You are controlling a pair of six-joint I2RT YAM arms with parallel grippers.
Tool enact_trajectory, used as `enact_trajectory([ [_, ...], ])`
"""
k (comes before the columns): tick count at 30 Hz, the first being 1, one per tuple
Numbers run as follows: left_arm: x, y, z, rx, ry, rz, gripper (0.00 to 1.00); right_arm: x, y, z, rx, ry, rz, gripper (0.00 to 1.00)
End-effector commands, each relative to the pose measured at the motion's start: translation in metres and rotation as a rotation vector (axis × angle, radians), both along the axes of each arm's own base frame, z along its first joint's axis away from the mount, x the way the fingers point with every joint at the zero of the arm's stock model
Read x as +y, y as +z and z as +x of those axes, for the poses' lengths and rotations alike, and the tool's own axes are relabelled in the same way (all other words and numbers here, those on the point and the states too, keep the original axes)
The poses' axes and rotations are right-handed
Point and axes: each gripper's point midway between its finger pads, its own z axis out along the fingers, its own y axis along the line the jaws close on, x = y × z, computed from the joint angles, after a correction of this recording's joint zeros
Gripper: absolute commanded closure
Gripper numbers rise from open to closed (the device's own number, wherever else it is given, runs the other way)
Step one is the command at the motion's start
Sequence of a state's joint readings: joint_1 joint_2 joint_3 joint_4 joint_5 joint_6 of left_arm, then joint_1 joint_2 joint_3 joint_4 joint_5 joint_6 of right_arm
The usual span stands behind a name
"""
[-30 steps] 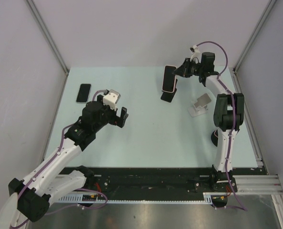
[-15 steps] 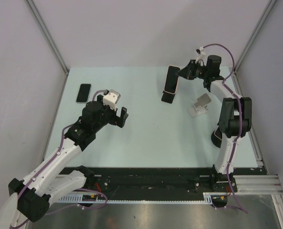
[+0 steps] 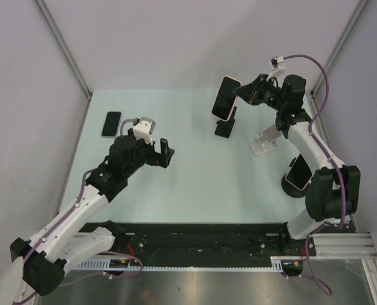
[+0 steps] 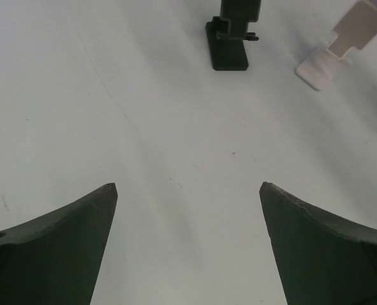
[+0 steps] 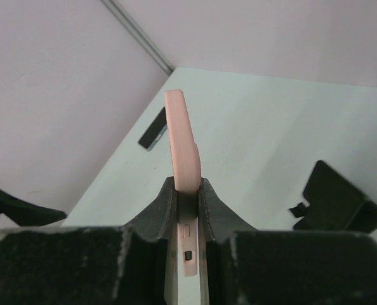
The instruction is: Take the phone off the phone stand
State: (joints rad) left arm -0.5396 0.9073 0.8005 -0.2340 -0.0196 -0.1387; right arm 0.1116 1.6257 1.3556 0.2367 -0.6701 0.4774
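Observation:
My right gripper [image 3: 241,94] is shut on a pink-cased phone [image 3: 224,98] and holds it in the air, above and clear of the black phone stand [image 3: 224,126]. In the right wrist view the phone [image 5: 183,150] stands edge-on between my fingers [image 5: 158,213], with the black stand [image 5: 336,200] below at the right. My left gripper [image 3: 165,153] is open and empty over the table's middle left; its wrist view shows the black stand [image 4: 231,38] far ahead.
A white phone stand [image 3: 265,141] sits right of the black one and shows in the left wrist view [image 4: 342,44]. A black phone [image 3: 111,123] lies flat at the far left. Another pink phone [image 3: 296,174] lies by the right arm's base.
My right gripper has lifted the pink phone up off the black stand and the arm has swung higher. The left gripper shifted slightly.

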Motion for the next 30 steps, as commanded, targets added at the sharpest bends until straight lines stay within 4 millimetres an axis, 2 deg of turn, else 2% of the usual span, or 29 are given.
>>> enact_trajectory([
  [1, -0.03, 0.049, -0.009, -0.031, -0.018, -0.208, 0.0, 0.015, 0.039, -0.04, -0.012, -0.03, 0.103, 1.0],
  [3, -0.035, 0.06, -0.01, -0.05, -0.003, -0.224, 0.0, 0.02, 0.036, -0.058, 0.006, -0.041, 0.111, 1.0],
  [4, -0.045, 0.064, -0.017, -0.053, -0.026, -0.234, 0.0, 0.031, 0.032, -0.067, 0.024, -0.026, 0.115, 1.0],
  [5, -0.047, 0.066, -0.015, -0.061, -0.006, -0.23, 0.0, 0.031, 0.039, -0.078, 0.017, -0.036, 0.128, 1.0],
  [6, -0.053, 0.072, -0.016, -0.072, -0.016, -0.231, 0.0, 0.034, 0.028, -0.084, 0.045, -0.033, 0.128, 1.0],
  [8, -0.069, 0.078, -0.024, -0.085, -0.061, -0.226, 0.0, 0.044, 0.027, -0.099, 0.07, -0.017, 0.162, 1.0],
  [9, -0.075, 0.079, -0.022, -0.094, -0.061, -0.203, 0.0, 0.047, 0.022, -0.11, 0.083, -0.006, 0.17, 1.0],
  [12, -0.1, 0.08, -0.031, -0.112, -0.103, -0.156, 0.0, 0.057, 0.017, -0.133, 0.108, 0.021, 0.191, 1.0],
  [15, -0.116, 0.083, -0.038, -0.122, -0.129, -0.133, 0.0, 0.06, 0.014, -0.148, 0.123, 0.034, 0.205, 1.0],
  [16, -0.123, 0.076, -0.036, -0.11, -0.134, -0.116, 0.0, 0.059, 0.013, -0.154, 0.123, 0.037, 0.21, 1.0],
  [18, -0.135, 0.078, -0.04, -0.113, -0.159, -0.109, 0.0, 0.059, 0.012, -0.162, 0.13, 0.04, 0.215, 1.0],
  [19, -0.14, 0.073, -0.039, -0.109, -0.159, -0.089, 0.0, 0.057, 0.017, -0.168, 0.118, 0.042, 0.22, 1.0],
  [22, -0.152, 0.069, -0.043, -0.114, -0.175, -0.055, 0.0, 0.055, 0.012, -0.176, 0.129, 0.042, 0.214, 1.0],
  [23, -0.157, 0.061, -0.042, -0.102, -0.18, -0.037, 0.0, 0.053, 0.012, -0.181, 0.126, 0.044, 0.214, 1.0],
  [30, -0.179, 0.045, -0.053, -0.072, -0.226, -0.005, 0.0, 0.045, 0.012, -0.192, 0.112, 0.029, 0.21, 1.0],
])
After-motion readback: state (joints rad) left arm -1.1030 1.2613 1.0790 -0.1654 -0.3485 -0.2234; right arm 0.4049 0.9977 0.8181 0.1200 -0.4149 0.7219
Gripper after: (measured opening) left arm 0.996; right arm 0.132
